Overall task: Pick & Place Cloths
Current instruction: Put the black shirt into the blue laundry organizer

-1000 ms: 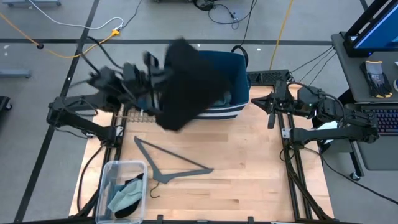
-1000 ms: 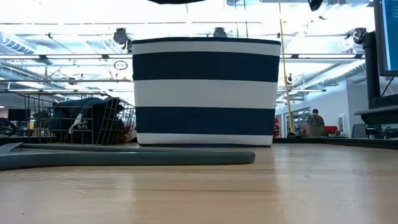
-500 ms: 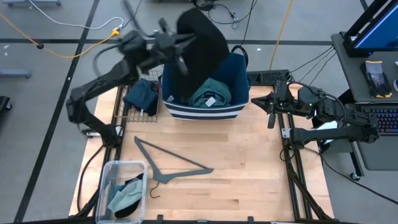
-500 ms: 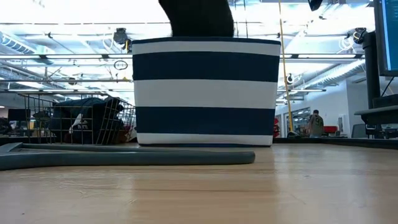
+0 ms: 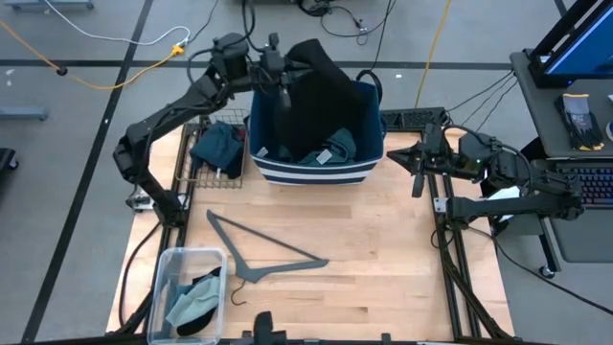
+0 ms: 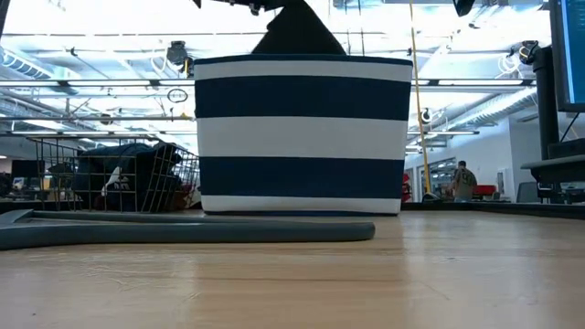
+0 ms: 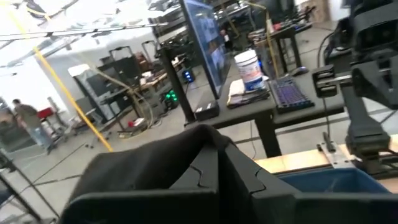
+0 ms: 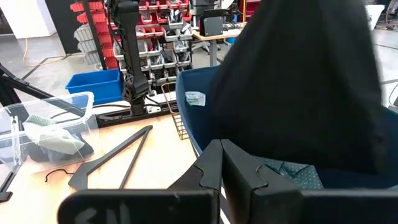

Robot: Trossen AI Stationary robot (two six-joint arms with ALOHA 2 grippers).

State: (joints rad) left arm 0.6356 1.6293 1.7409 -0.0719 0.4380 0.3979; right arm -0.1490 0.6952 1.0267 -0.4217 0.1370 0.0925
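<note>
We see the black cloth (image 5: 316, 91) hanging from the left hand (image 5: 280, 79), which is clenched on its upper edge above the far left corner of the striped basket (image 5: 311, 171). The cloth drapes down into the basket, covering most of its opening; in the low view its peak (image 6: 297, 35) rises above the basket's rim. Beneath it in the basket lies a teal cloth (image 5: 330, 153) with a pale tag. Just left of the basket, a dark teal cloth (image 5: 218, 146) sits in a wire rack (image 5: 196, 177). Nearer on the desk (image 5: 383, 259) lies the grey hanger (image 5: 268, 254), and at the near left corner a clear plastic bin (image 5: 172, 264) holds a pale green cloth (image 5: 194, 302) over something dark. The right hand (image 5: 414, 161) waits at the desk's right edge, beside the basket, its fingers closed together and grasping nothing.
</note>
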